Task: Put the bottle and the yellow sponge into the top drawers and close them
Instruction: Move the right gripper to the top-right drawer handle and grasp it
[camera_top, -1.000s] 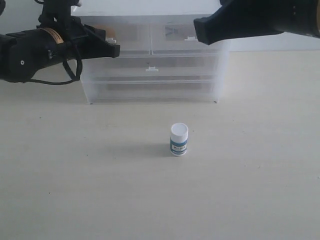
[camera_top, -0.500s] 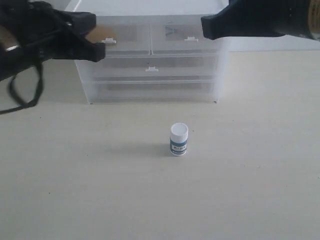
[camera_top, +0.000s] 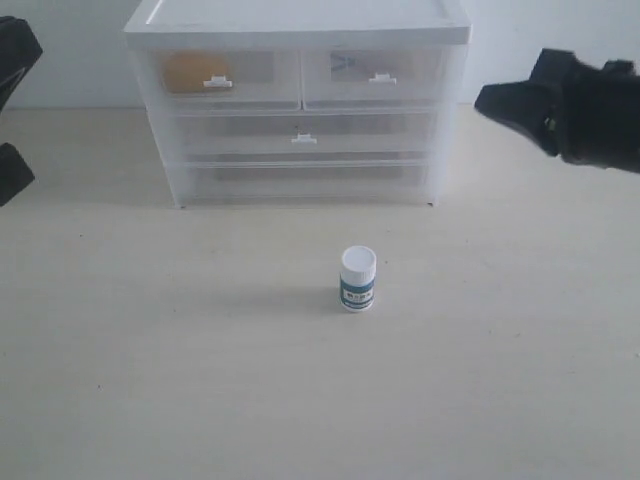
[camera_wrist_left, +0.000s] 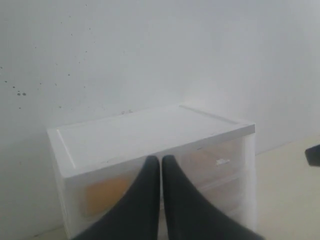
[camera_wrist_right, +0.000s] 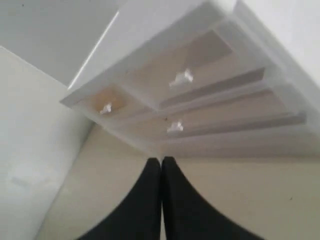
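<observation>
Drawers first: the top drawers (camera_top: 262, 68) of the white-topped unit (camera_top: 300, 14) both sit pushed in. The yellow sponge (camera_top: 184, 73) glows through the front of the one on the left of the exterior view, and what lies in the other I cannot make out. The bottle (camera_top: 357, 279) stands upright on the table (camera_top: 140, 350) in front of the unit, well apart from both arms. The left gripper (camera_wrist_left: 161, 164) is clenched on nothing, and the right gripper (camera_wrist_right: 161, 163) likewise, tips pressed together.
</observation>
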